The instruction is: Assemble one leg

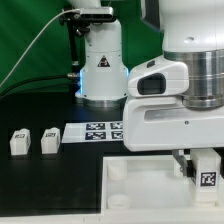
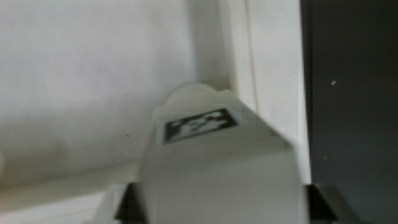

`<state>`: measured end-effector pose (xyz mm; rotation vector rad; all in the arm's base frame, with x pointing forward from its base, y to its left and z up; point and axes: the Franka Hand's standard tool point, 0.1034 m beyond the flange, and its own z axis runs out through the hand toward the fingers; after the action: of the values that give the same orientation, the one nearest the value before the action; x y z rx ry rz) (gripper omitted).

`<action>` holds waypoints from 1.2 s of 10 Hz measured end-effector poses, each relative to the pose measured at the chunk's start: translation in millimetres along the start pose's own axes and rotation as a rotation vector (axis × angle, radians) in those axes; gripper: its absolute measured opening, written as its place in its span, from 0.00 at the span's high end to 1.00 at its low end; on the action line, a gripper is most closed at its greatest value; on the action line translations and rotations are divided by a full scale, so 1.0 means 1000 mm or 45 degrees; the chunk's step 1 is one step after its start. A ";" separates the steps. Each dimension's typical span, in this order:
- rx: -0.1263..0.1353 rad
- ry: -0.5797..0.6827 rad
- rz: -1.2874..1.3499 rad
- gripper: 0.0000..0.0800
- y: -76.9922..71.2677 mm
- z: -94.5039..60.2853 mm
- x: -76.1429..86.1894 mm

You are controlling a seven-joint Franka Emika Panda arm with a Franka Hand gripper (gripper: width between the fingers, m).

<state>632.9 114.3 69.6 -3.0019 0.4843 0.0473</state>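
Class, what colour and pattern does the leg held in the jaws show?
The leg is white, bearing a black-and-white square marker tag; the wrist view shows it best.

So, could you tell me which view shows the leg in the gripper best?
The wrist view: the leg fills it, its tag facing the camera. The exterior view shows most of the leg under the gripper.

lab | black table, green backdrop (curtain-like), marker board, arm base

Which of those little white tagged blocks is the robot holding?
The leg over the large white panel, between the jaws. Two other legs stand untouched on the black table.
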 end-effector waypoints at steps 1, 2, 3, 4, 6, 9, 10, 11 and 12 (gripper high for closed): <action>0.002 0.001 0.159 0.63 0.001 -0.001 0.001; 0.001 0.006 0.389 0.63 0.003 -0.002 0.003; -0.008 0.007 0.609 0.63 0.003 -0.002 0.003; -0.018 0.000 0.908 0.63 0.004 -0.002 0.002; -0.022 -0.030 1.432 0.63 0.008 0.000 0.003; -0.014 -0.014 1.752 0.63 0.007 0.000 0.000; -0.016 -0.014 1.693 0.63 0.008 0.001 0.000; -0.016 -0.015 1.662 0.41 0.008 0.001 0.000; -0.011 -0.010 1.609 0.41 0.006 0.001 0.000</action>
<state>630.9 108.8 68.4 -2.1664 2.1923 0.1439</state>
